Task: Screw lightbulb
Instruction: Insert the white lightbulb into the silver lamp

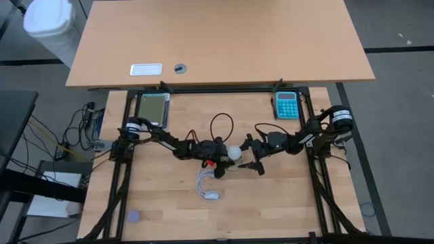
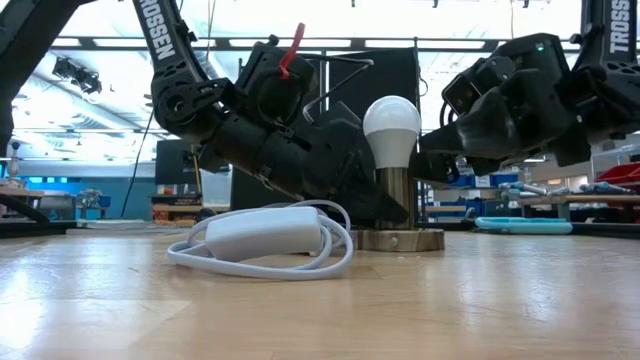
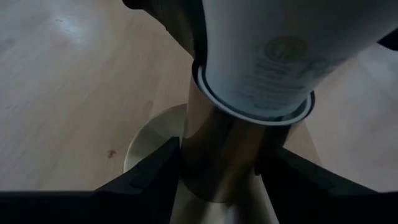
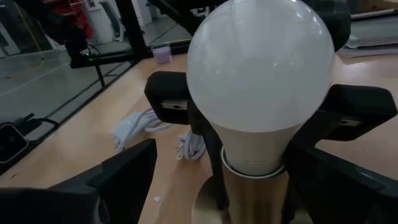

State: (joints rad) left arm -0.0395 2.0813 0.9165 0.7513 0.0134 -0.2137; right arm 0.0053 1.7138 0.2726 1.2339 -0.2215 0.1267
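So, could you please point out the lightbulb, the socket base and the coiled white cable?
lightbulb (image 2: pixel 391 122): low view, frosted globe.
socket base (image 2: pixel 400 240): low view, metal foot disc.
coiled white cable (image 2: pixel 262 232): low view, white inline block.

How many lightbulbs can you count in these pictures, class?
1: the lightbulb stands upright in the metal socket at the table's middle, between the left gripper, clamped on the socket, and the open right gripper.
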